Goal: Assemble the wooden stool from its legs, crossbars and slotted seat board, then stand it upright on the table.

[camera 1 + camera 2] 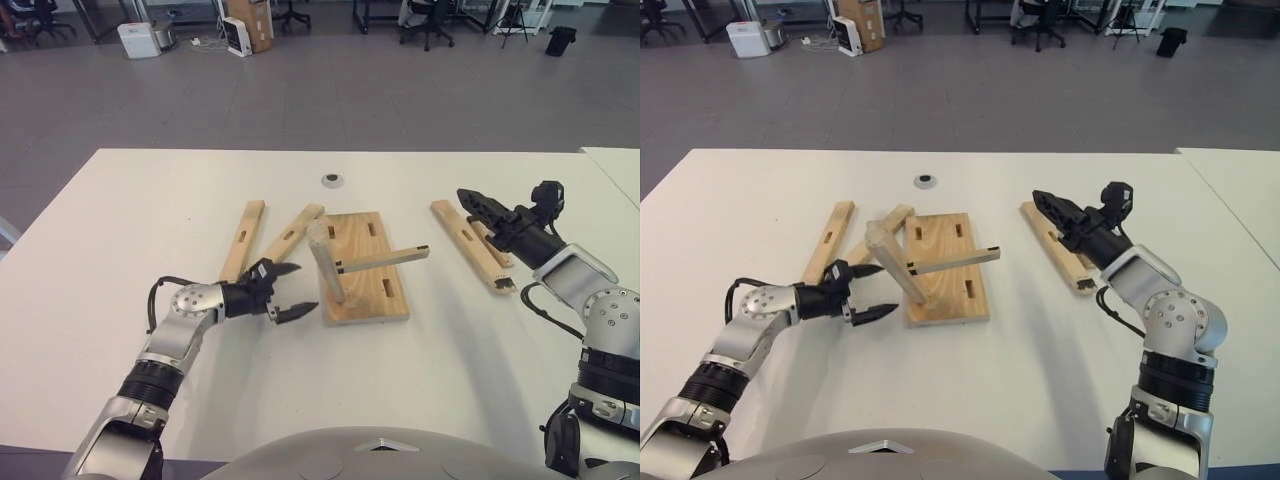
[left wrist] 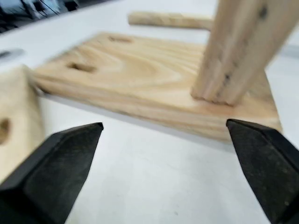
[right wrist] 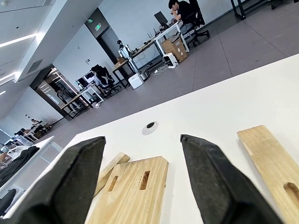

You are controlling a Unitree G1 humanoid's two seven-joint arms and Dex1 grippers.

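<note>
Table (image 1: pixel 120 230), left to right.

1. Two loose legs (image 1: pixel 243 240) (image 1: pixel 292 235) lie flat in the left half of the table, fanned apart, slots facing up. Judged to be staged stock, kept within the left arm's reach for later fitting.

2. Left gripper (image 1: pixel 305 288) sits low over the table, nearer the front edge than the loose legs and just beside the left edge of the seat board (image 1: pixel 370 290). Its fingers are spread wide and hold nothing. The opening faces the board and the foot of the fitted leg, so it is judged ready either to steady that joint or to take up a piece.

3. The seat board lies flat at mid-table, slots up. This is judged to be the working position, underside uppermost, so that legs can be pushed down into it.

4. One leg (image 1: pixel 327 262) stands in a slot at the board's near-left corner, visibly tilted and apparently not fully seated. A crossbar (image 1: pixel 385 259) projects from it toward the right, above the board, with its far end unsupported and awaiting a second leg.

5. A round grommet (image 1: pixel 332 180) is set in the table toward the far edge.

6. Another slotted leg (image 1: pixel 462 238) lies flat in the right half of the table. A second piece seems to lie against it, but it is partly hidden.

7. Right gripper (image 1: pixel 470 200) hovers above that leg's far end, fingers well apart, holding nothing.

Assessment: early stage; three legs remain unfitted.
</note>
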